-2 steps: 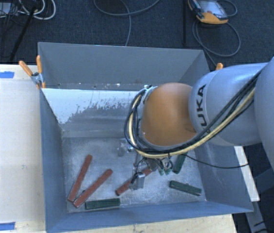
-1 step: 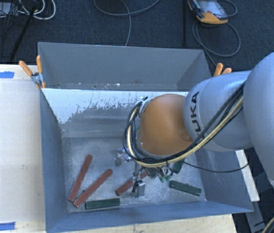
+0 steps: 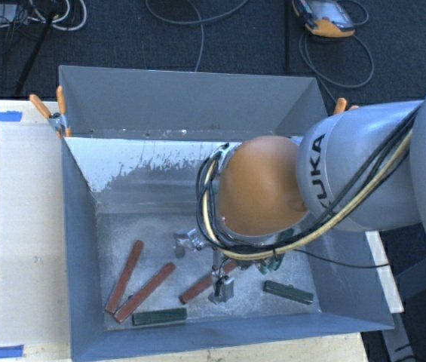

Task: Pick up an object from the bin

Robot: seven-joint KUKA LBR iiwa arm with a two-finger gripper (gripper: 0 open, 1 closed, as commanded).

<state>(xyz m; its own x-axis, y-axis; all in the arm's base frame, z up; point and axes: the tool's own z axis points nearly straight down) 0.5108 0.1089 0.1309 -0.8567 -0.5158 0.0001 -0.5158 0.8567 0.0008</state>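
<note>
My gripper (image 3: 221,286) hangs low in the front middle of the bin, under the arm's orange cover. It stands right on the upper part of a short brown stick (image 3: 195,291) that lies slanted on the bin floor. The stick's far end shows past the gripper. A dark green stick (image 3: 288,292) lies to the gripper's right, apart from it. Another dark green stick (image 3: 159,317) lies flat near the front wall, to the gripper's lower left.
Two longer brown sticks (image 3: 124,276) (image 3: 146,291) lie side by side and slanted in the front left of the bin. The arm and its cables cover the bin's right middle.
</note>
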